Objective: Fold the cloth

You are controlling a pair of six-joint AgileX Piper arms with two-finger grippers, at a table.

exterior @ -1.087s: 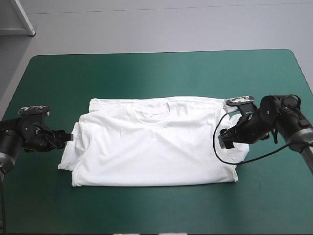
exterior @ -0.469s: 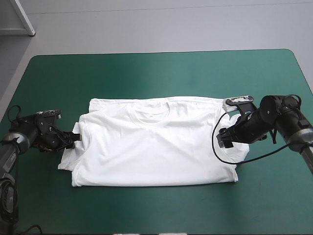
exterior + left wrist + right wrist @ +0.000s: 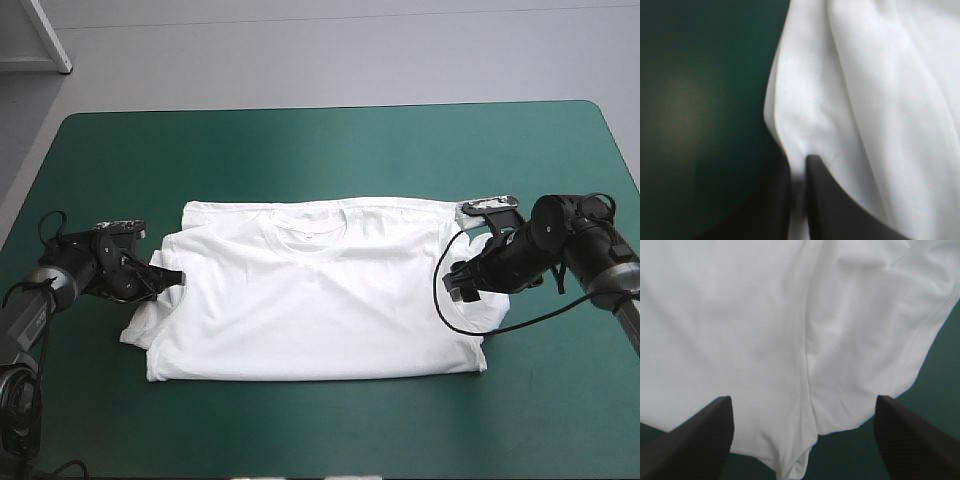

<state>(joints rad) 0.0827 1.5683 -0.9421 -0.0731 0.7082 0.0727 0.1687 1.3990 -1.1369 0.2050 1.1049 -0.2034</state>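
While the white T-shirt (image 3: 315, 300) lies flat in layers at the middle of the teal-green surface (image 3: 300, 150), collar toward the far edge, we see one tool at each of its ends. Our left tool (image 3: 172, 277) sits at the shirt's left edge, where the sleeve bunches up. In the left wrist view its black fingers (image 3: 832, 205) are all but closed, with a thin fold of white cloth pinched between them. Our right tool (image 3: 462, 284) is raised at the shirt's right edge, over the folded sleeve. In the right wrist view its fingers (image 3: 692, 437) stand wide apart with nothing gripped. White cloth spreads ahead of and between them, and a strip of the teal-green surface shows beside the sleeve's hem.
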